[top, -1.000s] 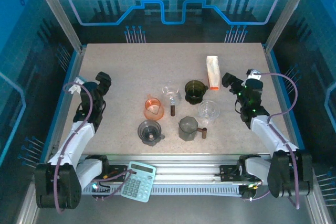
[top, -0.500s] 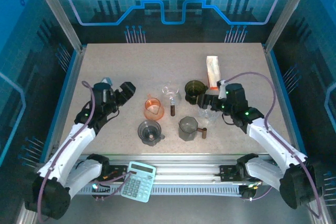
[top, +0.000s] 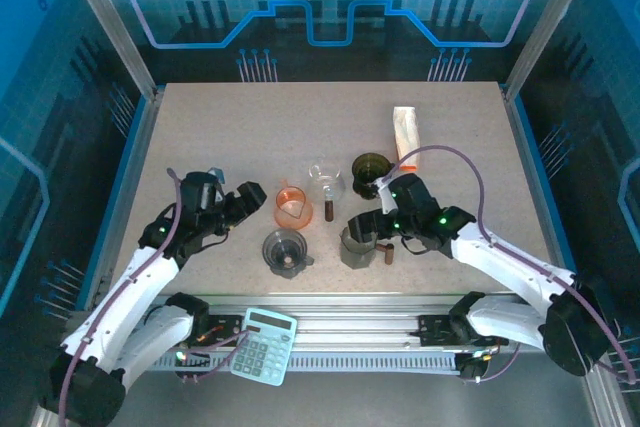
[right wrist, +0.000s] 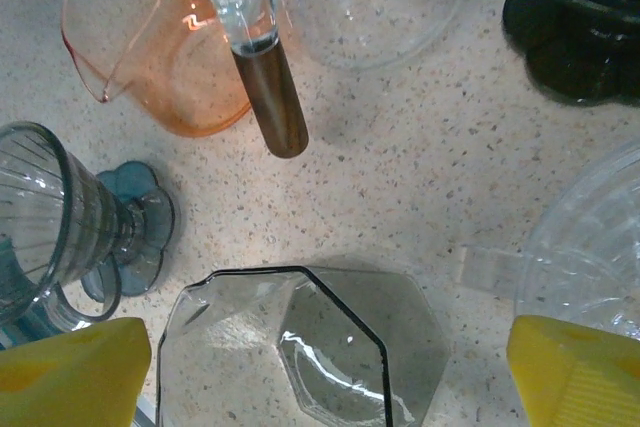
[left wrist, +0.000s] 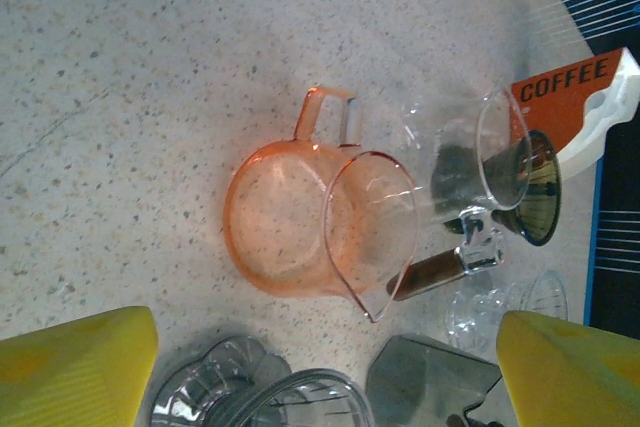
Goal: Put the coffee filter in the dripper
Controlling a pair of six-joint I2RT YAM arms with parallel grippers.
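Top external view: both arms have swung in, left gripper beside the orange jug and right gripper [top: 362,223] over the grey jug, with fingers spread, empty. Filter box [top: 405,135] sits untouched beyond and right of the orange jug, so pickup is still ahead.

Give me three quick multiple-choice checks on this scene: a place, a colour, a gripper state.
1. The calculator lies: A) beside the coffee box; B) on the front rail near the left arm's base; C) at the table's far corner.
2. The jug nearest the left gripper is: A) orange; B) dark green; C) black.
3. The left gripper's jaws stand: A) shut on a dripper; B) shut empty; C) open, holding nothing.
1 B: it rests on that rail. 2 A: the orange jug sits just ahead of it. 3 C: its yellow fingers stand wide apart.
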